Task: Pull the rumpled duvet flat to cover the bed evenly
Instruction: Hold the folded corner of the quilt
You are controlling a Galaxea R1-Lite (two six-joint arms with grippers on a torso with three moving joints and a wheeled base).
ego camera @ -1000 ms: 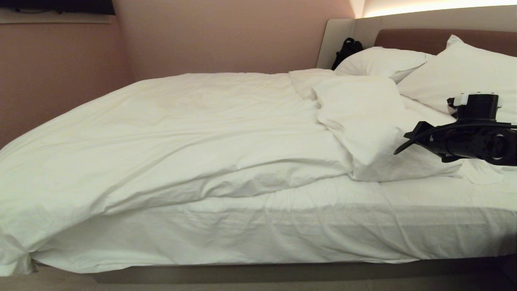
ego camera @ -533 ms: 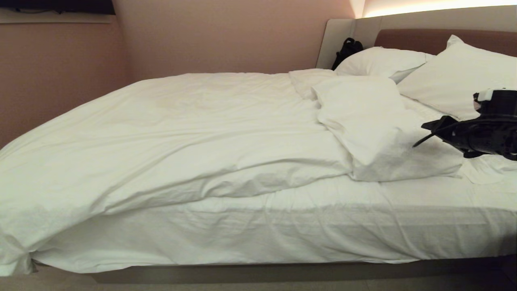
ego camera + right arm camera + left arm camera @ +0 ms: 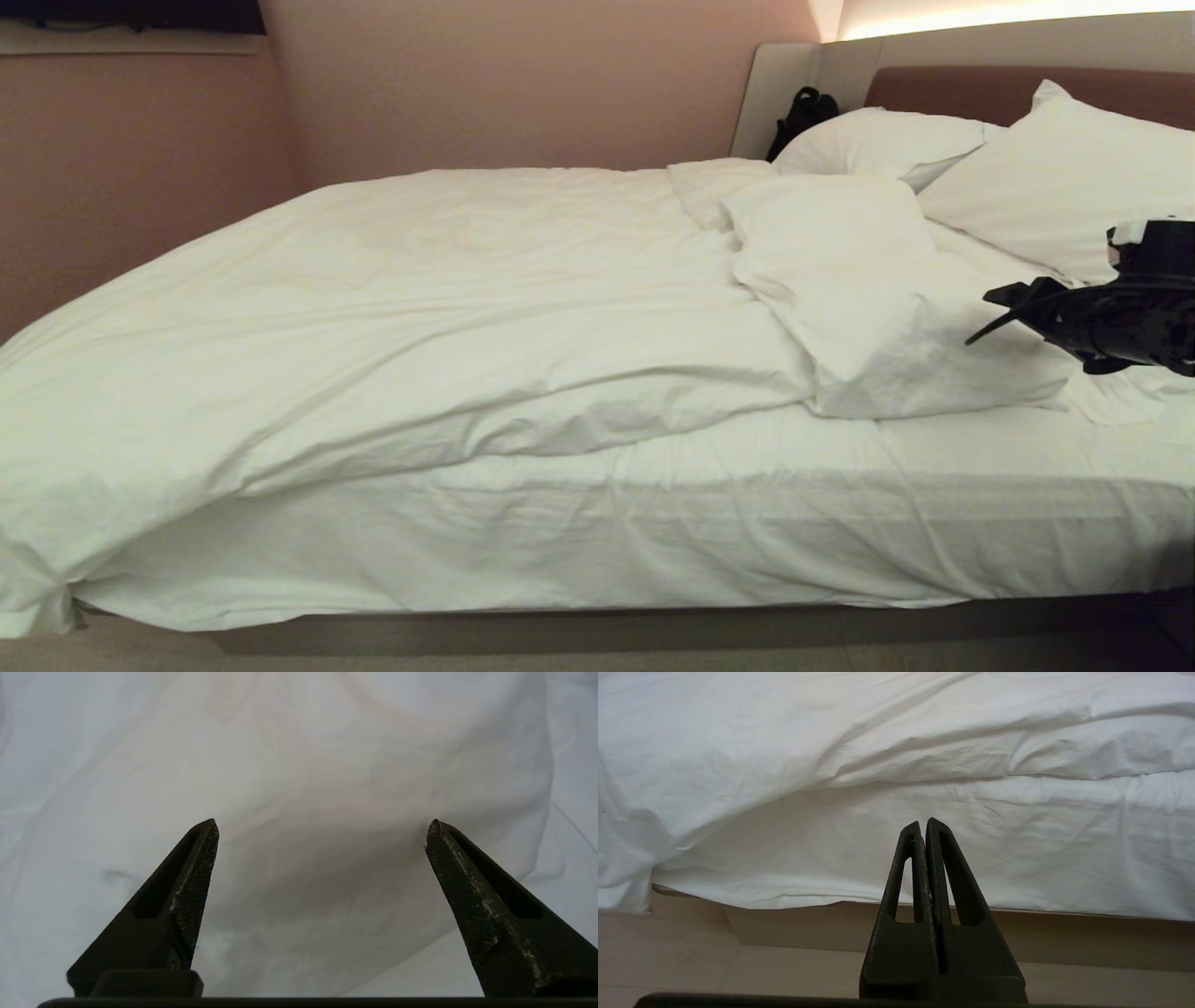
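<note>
Right gripper (image 3: pixel 322 830) is hovering, fingers wide apart and empty, over the folded-back corner of the puffy white duvet (image 3: pixel 420 308). Judging this the re-grasp step: next is dropping onto that corner and pinching it. Left gripper (image 3: pixel 924 828) is sitting pressed together, parked low by the bed (image 3: pixel 653 541).

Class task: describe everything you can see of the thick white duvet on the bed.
The thick, puffy white duvet looks like soft creased cotton. It lies rumpled over the wide low bed, bunched toward the foot, where a corner hangs past the mattress. Near the pillows its top corner is folded over in a lump. Its near edge sits back, leaving the fitted sheet bare. The right hand hovers open above the folded corner, holding nothing.
</note>
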